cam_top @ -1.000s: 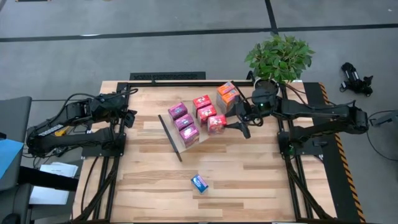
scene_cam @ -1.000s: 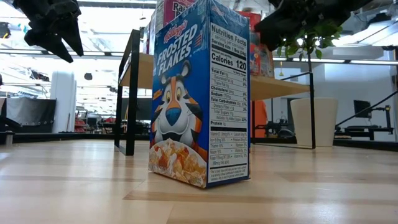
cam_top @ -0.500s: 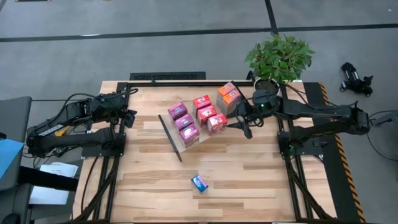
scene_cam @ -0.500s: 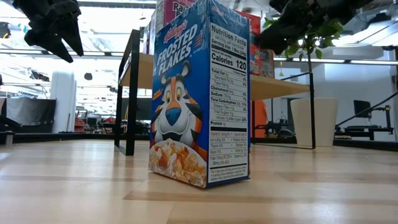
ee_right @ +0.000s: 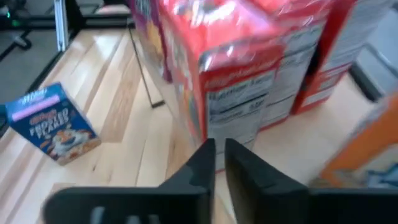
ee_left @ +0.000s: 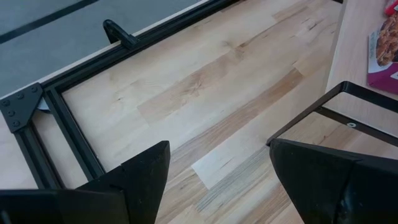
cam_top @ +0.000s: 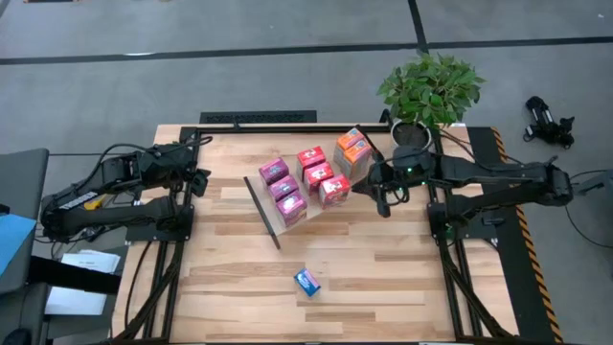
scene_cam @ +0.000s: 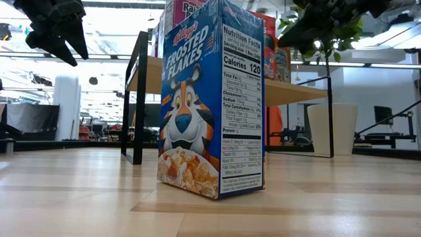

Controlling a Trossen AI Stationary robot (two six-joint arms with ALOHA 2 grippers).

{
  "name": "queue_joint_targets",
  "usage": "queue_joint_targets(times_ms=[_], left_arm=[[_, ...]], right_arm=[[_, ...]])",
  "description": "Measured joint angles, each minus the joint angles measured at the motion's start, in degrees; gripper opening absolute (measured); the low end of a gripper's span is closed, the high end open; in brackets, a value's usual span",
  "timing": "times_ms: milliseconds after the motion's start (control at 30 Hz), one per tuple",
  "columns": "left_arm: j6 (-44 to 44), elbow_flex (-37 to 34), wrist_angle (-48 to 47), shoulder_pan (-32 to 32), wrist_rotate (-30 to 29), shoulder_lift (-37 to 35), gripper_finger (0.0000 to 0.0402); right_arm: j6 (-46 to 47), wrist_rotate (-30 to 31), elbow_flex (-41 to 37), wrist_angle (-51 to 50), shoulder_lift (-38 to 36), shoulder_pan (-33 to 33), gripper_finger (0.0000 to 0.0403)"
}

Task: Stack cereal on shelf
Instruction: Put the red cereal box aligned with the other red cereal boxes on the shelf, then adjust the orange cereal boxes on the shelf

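Observation:
Several cereal boxes stand on the tilted light-wood shelf (cam_top: 261,213) mid-table: magenta (cam_top: 284,188), red (cam_top: 320,173) and orange (cam_top: 352,146). A blue Frosted Flakes box (cam_top: 306,281) stands upright alone on the tabletop nearer the near edge, and fills the low view (scene_cam: 210,99). My right gripper (cam_top: 383,196) hovers just right of the shelf, shut; in its wrist view the gripper (ee_right: 219,155) points at a red box (ee_right: 242,68). My left gripper (cam_top: 196,177) waits open near the left edge, above the table (ee_left: 217,168).
A potted plant (cam_top: 431,88) stands at the far right corner behind my right arm. Black frame rails (cam_top: 259,117) run along the table's far edge. Bare slatted tabletop (cam_top: 383,278) lies around the blue box and between the shelf and the near edge.
My right gripper has drawn back from the red and orange boxes toward the table's right edge. The boxes and shelf stay where they were.

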Motion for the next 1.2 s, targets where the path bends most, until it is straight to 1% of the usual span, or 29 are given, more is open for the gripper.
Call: queue_joint_targets(times_ms=[133,200,267,433,500,600,733,867,967,1033,1200], left_arm=[[-0.02,-0.02,0.00,-0.02,-0.51,0.02,0.0268],[-0.34,0.00,-0.01,-0.01,-0.97,0.01,0.0268],[-0.48,0.00,0.00,-0.02,-1.25,0.02,0.0268],[-0.51,-0.02,0.00,0.00,-1.32,0.02,0.0268],[-0.52,0.00,-0.01,0.00,-1.32,0.01,0.0268],[-0.55,0.00,-0.01,0.00,-1.32,0.00,0.0268],[-0.26,0.01,0.00,-0.02,-1.32,0.02,0.0268],[-0.06,-0.01,-0.02,-0.01,-1.62,0.00,0.0268],[-0.04,-0.02,-0.02,0.00,-2.50,0.02,0.0268],[-0.09,0.01,0.00,-0.02,-2.74,0.02,0.0268],[-0.13,-0.01,0.00,-0.02,-2.80,0.02,0.0268]], right_arm=[[-0.20,0.13,0.00,1.36,3.08,1.26,0.0020],[-0.84,0.13,0.00,2.10,4.50,1.42,0.0009],[-1.28,0.13,0.00,3.77,5.82,1.45,0.0010],[-1.23,0.82,0.00,6.05,7.59,1.08,0.0042],[-1.21,1.68,0.00,6.00,7.57,1.03,0.0049],[-0.90,1.80,0.00,5.64,7.06,1.01,0.0047],[0.32,1.88,0.00,3.40,4.02,1.80,0.0034],[0.29,7.05,-0.02,0.32,0.42,3.40,0.0015],[0.04,11.10,-0.02,-1.16,-1.59,4.31,0.0008],[-0.08,14.11,-0.02,-2.02,-2.64,4.77,0.0010],[-0.41,24.68,0.00,-2.10,-2.90,6.09,0.0027]])
